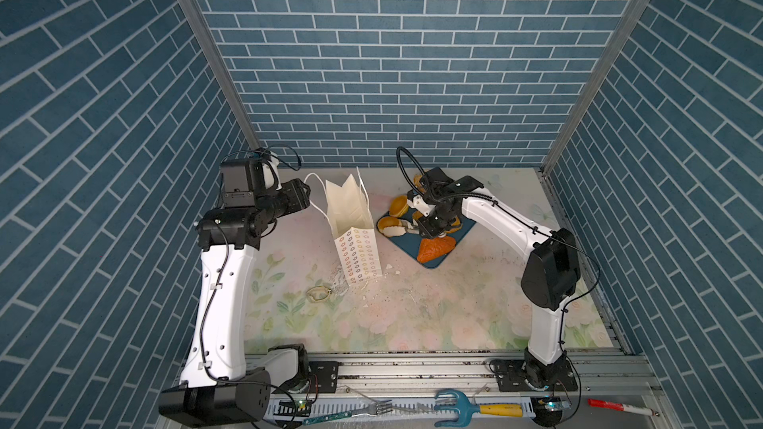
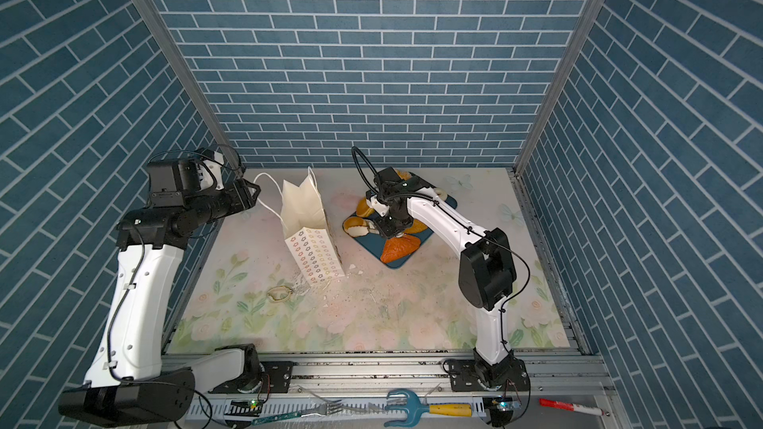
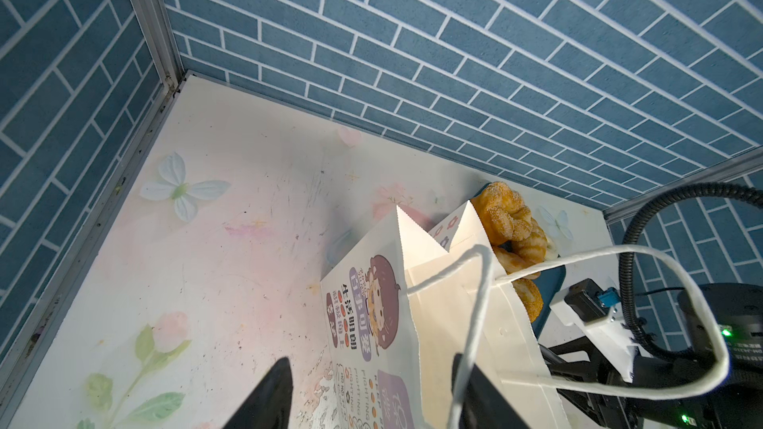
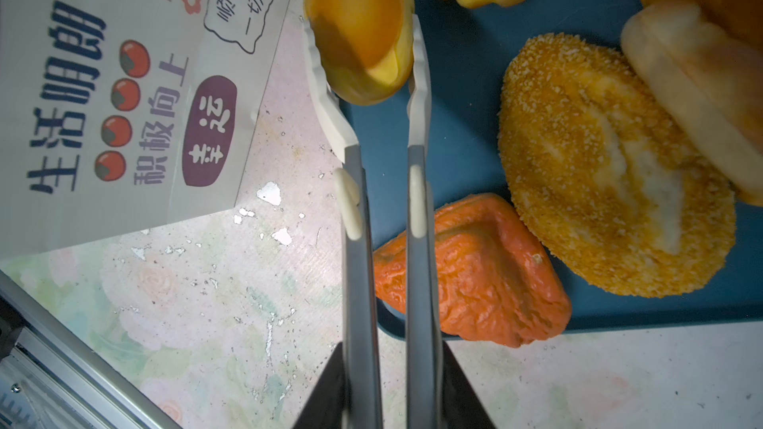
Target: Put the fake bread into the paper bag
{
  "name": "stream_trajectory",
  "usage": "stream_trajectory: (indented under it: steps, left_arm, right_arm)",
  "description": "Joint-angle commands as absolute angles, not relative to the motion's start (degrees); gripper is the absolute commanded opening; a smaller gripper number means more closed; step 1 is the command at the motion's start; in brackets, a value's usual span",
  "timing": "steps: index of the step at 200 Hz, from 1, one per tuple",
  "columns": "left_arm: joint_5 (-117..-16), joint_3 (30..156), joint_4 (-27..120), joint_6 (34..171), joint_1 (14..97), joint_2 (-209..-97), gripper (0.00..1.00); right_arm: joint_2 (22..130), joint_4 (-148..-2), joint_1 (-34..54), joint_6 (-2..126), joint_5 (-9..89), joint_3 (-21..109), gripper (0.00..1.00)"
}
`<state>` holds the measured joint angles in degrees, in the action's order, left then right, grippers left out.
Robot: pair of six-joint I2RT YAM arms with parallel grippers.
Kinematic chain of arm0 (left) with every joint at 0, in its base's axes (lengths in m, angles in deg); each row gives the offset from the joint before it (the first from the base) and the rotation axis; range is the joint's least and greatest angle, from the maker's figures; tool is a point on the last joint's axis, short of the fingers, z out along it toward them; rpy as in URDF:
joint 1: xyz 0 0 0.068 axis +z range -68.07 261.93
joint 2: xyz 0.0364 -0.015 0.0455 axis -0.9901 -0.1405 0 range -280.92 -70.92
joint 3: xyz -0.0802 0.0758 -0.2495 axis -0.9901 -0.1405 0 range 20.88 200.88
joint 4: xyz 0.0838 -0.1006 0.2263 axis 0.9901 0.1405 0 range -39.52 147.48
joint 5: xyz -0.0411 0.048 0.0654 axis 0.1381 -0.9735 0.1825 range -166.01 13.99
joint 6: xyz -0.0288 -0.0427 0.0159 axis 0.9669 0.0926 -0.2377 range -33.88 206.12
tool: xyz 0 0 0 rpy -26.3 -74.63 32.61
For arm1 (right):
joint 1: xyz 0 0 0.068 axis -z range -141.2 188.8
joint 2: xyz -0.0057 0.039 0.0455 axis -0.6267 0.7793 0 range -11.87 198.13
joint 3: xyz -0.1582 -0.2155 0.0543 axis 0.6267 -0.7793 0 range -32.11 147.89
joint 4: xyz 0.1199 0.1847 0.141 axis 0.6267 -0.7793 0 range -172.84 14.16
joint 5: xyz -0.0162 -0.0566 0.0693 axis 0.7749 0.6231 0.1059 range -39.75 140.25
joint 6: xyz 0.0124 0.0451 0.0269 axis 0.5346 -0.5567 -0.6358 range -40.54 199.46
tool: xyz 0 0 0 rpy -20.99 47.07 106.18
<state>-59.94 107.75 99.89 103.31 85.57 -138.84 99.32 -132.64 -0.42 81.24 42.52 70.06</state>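
The white paper bag point(image 1: 351, 216) point(image 2: 305, 208) stands open at mid-table, its cartoon-girl face point(image 3: 371, 303) towards my left arm. My left gripper point(image 1: 306, 196) point(image 3: 371, 361) is open beside the bag, and a cord handle point(image 3: 475, 323) crosses one finger. The fake bread lies on a dark teal tray point(image 1: 402, 247) point(image 4: 462, 76) right of the bag. My right gripper point(image 1: 429, 226) point(image 4: 392, 348) is shut on metal tongs point(image 4: 355, 200). Their white tips pinch a small golden bun point(image 4: 359, 26) point(image 1: 386, 224) at the tray's edge nearest the bag. An orange triangle point(image 4: 475, 274) and a sugar-crusted oval loaf point(image 4: 611, 175) lie close by.
A twisted sugar pastry point(image 3: 503, 212) shows behind the bag. A yellowish ring point(image 1: 318, 295) and white flecks lie on the flowered mat in front of the bag. A fork point(image 1: 371, 408), a blue rake point(image 1: 454, 404) and a red marker point(image 1: 615, 406) rest by the front rail. Blue brick walls enclose three sides.
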Motion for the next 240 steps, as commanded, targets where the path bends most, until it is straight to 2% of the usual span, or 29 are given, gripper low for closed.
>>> stream_trajectory:
  steps: [1, 58, 125, 176, 240]
  left_arm:
    - [-60.21, 108.07, 99.71, 103.64, 85.36, -137.94, 0.63]
    - [-59.24, 107.23, 98.4, 104.73, 84.87, -137.54, 0.64]
    - [-58.45, 106.91, 96.27, 105.45, 83.38, -137.44, 0.64]
    - [-57.29, 106.53, 93.69, 105.9, 82.91, -137.11, 0.67]
    - [-60.81, 109.42, 92.55, 107.94, 82.95, -137.78, 0.67]
  right_arm:
    - [92.19, -130.76, -0.74, 80.08, 44.87, 68.44, 0.28]
    - [80.16, -130.41, -0.62, 76.18, 52.08, 65.61, 0.25]
    - [71.73, -132.04, -3.31, 74.04, 60.32, 76.7, 0.24]
    - [71.89, -132.94, -16.24, 79.32, 68.28, 86.85, 0.25]
    - [73.39, -130.97, -31.49, 86.64, 74.55, 87.46, 0.26]
